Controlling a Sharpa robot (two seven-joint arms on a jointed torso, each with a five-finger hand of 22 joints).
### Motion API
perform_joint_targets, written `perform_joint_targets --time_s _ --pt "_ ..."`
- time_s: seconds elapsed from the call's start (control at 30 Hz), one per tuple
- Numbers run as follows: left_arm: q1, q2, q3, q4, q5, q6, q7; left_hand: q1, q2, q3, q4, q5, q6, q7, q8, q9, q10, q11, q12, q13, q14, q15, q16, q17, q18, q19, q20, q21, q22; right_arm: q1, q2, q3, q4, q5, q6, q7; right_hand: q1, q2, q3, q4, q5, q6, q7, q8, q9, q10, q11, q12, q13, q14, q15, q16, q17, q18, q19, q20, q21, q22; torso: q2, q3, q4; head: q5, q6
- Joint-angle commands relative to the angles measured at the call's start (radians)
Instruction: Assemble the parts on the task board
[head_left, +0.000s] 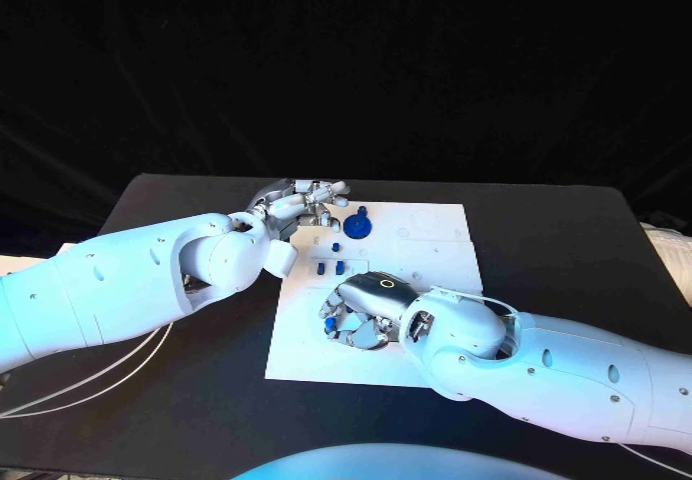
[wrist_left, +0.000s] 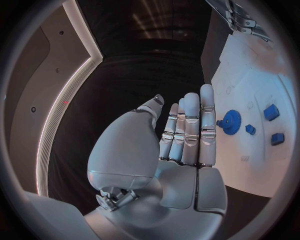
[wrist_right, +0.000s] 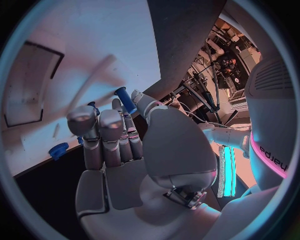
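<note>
Right wrist view: my right hand (wrist_right: 122, 150) pinches a blue peg (wrist_right: 125, 99) at the fingertips, low over the white board (head_left: 433, 240). My left hand (wrist_left: 181, 135) is flat, empty, beside the blue gear (wrist_left: 230, 122) at the board's far-left corner. I judge the step pre-insertion; next, line up the peg with its hole.

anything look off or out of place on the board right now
Nothing stands out. The task board lies flat on the table, the blue gear and small blue parts rest on it, and the right hand holds a blue peg over it.
</note>
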Motion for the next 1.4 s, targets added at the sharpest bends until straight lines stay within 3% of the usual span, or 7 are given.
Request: perform_joint_targets --time_s 0.03,0.23,0.37,0.57,0.8,1.0,1.4 --pt "0.000 0.000 0.001 0.002 -0.004 0.016 0.004 0.009 0.003 -0.005 -0.001 0.005 -0.009 -0.001 0.005 -0.001 -0.007 0.002 0.004 0.002 -0.007 0.001 0.005 -0.001 0.019 0.008 0.000 -0.004 -0.001 -0.003 -0.008 0.000 0.009 -0.007 -0.095 0.021 0.003 -0.011 -0.013 0.000 0.008 -0.007 0.002 -0.005 -0.001 -0.015 0.001 0.010 0.001 0.000 0.009 -0.004 -0.005 0.004 -0.005 0.008 -0.007 -0.007 0.000 0.0004 0.0000 0.000 0.000" --pt "0.000 -0.001 0.001 0.002 -0.004 0.016 0.004 0.009 0.003 -0.005 -0.001 0.005 -0.009 -0.001 0.005 -0.001 -0.007 0.002 0.004 0.002 -0.007 0.001 0.005 -0.001 0.019 0.008 0.000 -0.004 -0.001 -0.006 -0.043 0.001 0.036 0.034 -0.227 0.062 0.016 -0.009 -0.037 -0.005 0.038 -0.015 0.006 -0.007 -0.001 -0.045 0.005 0.026 0.003 -0.011 0.013 -0.030 -0.034 0.009 -0.021 0.011 -0.026 -0.034 -0.001 0.0005 -0.0009 -0.001 0.003" --pt "0.000 -0.003 0.001 0.002 -0.004 0.016 0.004 0.009 0.003 -0.005 -0.001 0.005 -0.009 -0.001 0.005 -0.001 -0.007 0.002 0.004 0.002 -0.007 0.001 0.005 -0.001 0.019 0.008 0.000 -0.004 -0.001 0.004 -0.098 0.010 0.077 0.086 -0.250 0.079 0.020 -0.007 -0.042 -0.006 0.043 -0.015 0.008 -0.007 -0.001 -0.044 0.006 0.036 0.004 -0.013 0.013 -0.033 -0.038 0.009 -0.023 0.012 -0.028 -0.036 -0.002 -0.0001 -0.0019 -0.009 0.007" --pt "0.000 -0.005 0.001 0.002 -0.004 0.015 0.004 0.009 0.003 -0.005 -0.001 0.005 -0.009 -0.001 0.005 -0.001 -0.007 0.002 0.004 0.002 -0.007 0.001 0.005 -0.001 0.019 0.008 0.000 -0.004 -0.001 0.053 -0.216 0.021 0.144 0.249 -0.189 0.053 0.011 0.000 -0.062 0.005 0.048 -0.018 0.017 -0.006 0.000 0.021 0.002 0.088 0.019 -0.003 0.011 -0.008 -0.011 0.004 -0.004 0.012 -0.005 -0.002 -0.002 -0.0002 -0.0023 -0.023 0.016" --pt "0.000 -0.009 0.000 0.003 -0.004 0.013 0.003 0.009 0.003 -0.005 -0.001 0.005 -0.009 -0.001 0.005 -0.001 -0.007 0.002 0.004 0.002 -0.007 0.001 0.005 -0.001 0.019 0.008 0.000 -0.004 -0.001 0.102 -0.379 0.023 0.210 0.355 -0.105 -0.025 -0.023 0.003 -0.127 0.037 0.111 0.024 -0.028 0.026 0.010 0.232 -0.057 0.334 0.174 0.045 -0.035 0.161 0.178 -0.032 0.095 -0.027 0.131 0.191 -0.002 -0.0005 -0.0084 -0.044 0.028" --pt "0.000 -0.011 0.000 0.006 -0.004 0.012 0.002 0.009 0.003 -0.005 -0.001 0.005 -0.009 -0.001 0.005 -0.001 -0.007 0.002 0.004 0.002 -0.007 0.001 0.005 -0.001 0.019 0.008 0.000 -0.004 -0.001 0.110 -0.478 0.012 0.229 0.329 -0.047 -0.123 -0.049 0.031 -0.227 0.118 0.158 0.014 -0.032 0.063 0.014 0.181 -0.059 0.828 0.725 0.056 -0.038 0.300 0.340 -0.053 0.132 -0.034 0.215 0.312 -0.004 -0.0012 -0.0124 -0.058 0.033" --pt "0.000 -0.015 0.000 0.009 -0.004 0.012 0.001 0.012 0.005 -0.009 0.000 0.004 -0.010 -0.001 0.008 -0.002 -0.011 0.002 0.008 0.002 -0.009 0.002 0.006 -0.002 0.019 0.009 0.000 -0.007 -0.003 0.097 -0.537 -0.009 0.242 0.242 -0.011 -0.243 -0.060 0.058 -0.348 0.209 0.197 0.001 -0.035 0.106 0.020 0.214 -0.058 0.986 0.951 0.068 -0.034 0.388 0.448 -0.059 0.140 -0.028 0.237 0.344 -0.003 -0.0006 -0.0099 -0.074 0.035"
